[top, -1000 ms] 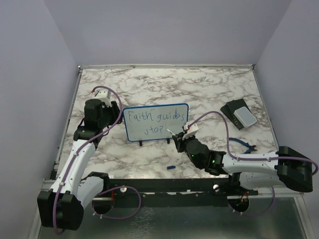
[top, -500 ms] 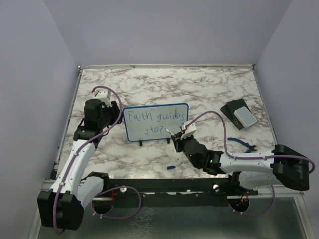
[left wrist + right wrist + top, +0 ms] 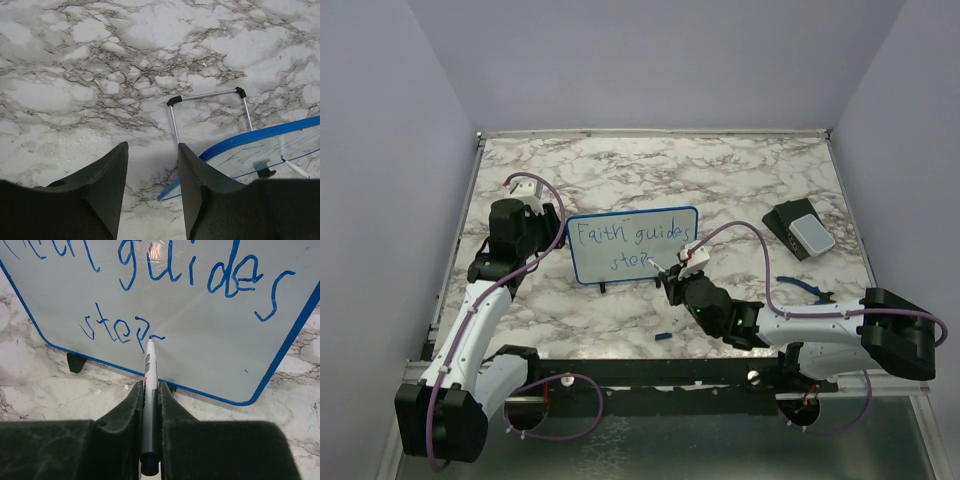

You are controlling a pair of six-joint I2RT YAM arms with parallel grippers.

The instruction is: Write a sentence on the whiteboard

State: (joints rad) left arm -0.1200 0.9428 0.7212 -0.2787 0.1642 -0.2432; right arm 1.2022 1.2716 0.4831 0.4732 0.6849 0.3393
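Observation:
The whiteboard [image 3: 632, 244] stands upright on two black feet mid-table, blue-framed. Blue handwriting [image 3: 630, 236] reads "Faith guides" over "step" with a fresh stroke starting after the p [image 3: 117, 332]. My right gripper [image 3: 150, 390] is shut on a white marker [image 3: 149, 390], its tip touching the board just right of "step". In the top view the right gripper [image 3: 672, 270] sits at the board's lower right. My left gripper [image 3: 150, 155] is open and empty, behind the board's left edge [image 3: 250, 137]; it also shows in the top view [image 3: 525, 215].
A dark block with a pale grey pad [image 3: 802, 232] lies at the right. A blue-handled tool [image 3: 810, 290] lies near the right arm. A small blue cap [image 3: 663, 336] lies on the marble near the front edge. The board's wire stand [image 3: 207, 97] shows behind it.
The right arm has shifted slightly left and toward the board, bringing the marker tip to the spot after "step". The left arm has not moved.

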